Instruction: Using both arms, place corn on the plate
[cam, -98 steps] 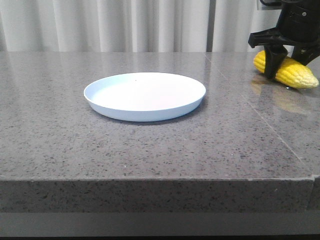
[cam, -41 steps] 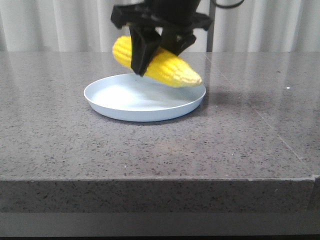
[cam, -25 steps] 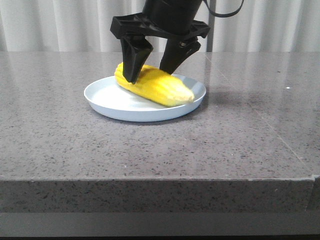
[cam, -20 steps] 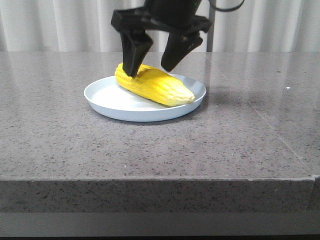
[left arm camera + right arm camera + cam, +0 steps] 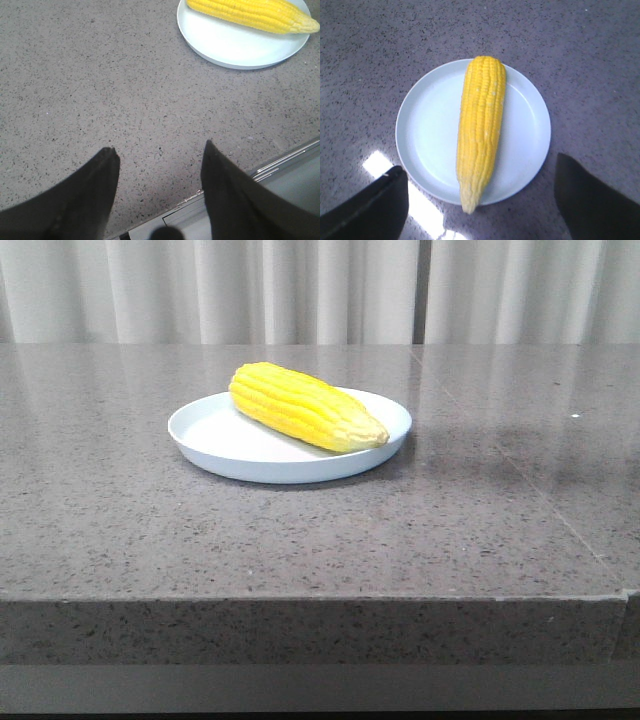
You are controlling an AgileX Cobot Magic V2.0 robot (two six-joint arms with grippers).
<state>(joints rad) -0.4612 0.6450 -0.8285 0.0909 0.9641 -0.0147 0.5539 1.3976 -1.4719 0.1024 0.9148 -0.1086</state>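
The corn (image 5: 306, 408) lies on its side across the plate (image 5: 230, 445), its thick end toward the plate's back left and its paler tip (image 5: 469, 206) reaching just past the rim at the front right (seen from the front). The plate sits flat on the grey speckled tabletop (image 5: 300, 540). No claw touches either one. The right claw (image 5: 480, 200) has drawn up and away from the plate with its fingers spread wide and empty. The left claw (image 5: 159, 160) is also spread apart and empty, over bare tabletop near the front edge, well apart from the plate.
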